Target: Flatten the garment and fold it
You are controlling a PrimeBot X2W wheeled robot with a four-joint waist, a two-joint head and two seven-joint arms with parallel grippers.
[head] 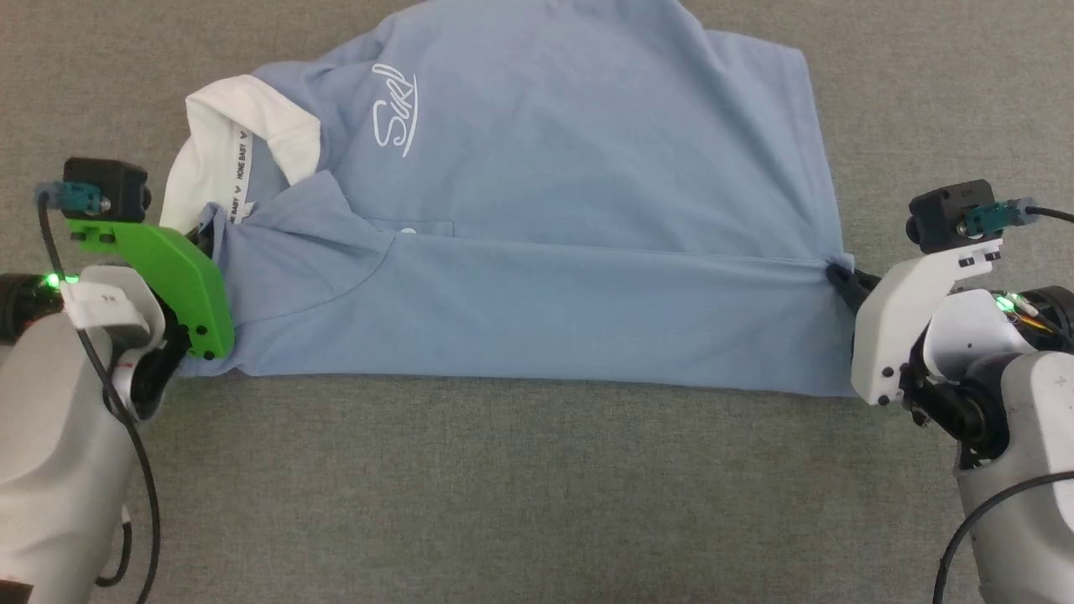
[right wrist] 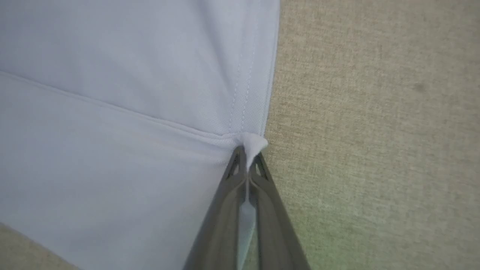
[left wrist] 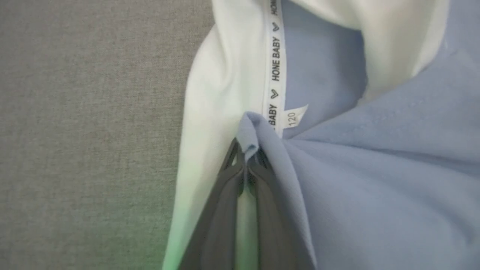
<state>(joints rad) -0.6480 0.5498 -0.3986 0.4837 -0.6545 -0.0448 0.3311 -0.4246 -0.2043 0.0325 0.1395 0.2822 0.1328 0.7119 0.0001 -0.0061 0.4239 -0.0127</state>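
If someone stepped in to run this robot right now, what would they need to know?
Left gripper: shut on the shirt, on its fold by the collar.
Right gripper: shut on that fold at the hem.
Shirt: lies sideways on the grey surface, near side folded over the middle.
Left to do: probably release, fold the far side, then across.

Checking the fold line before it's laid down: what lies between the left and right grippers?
The garment: its folded-over flap, edge running straight from the left gripper by the collar to the right gripper; the head view shows it.
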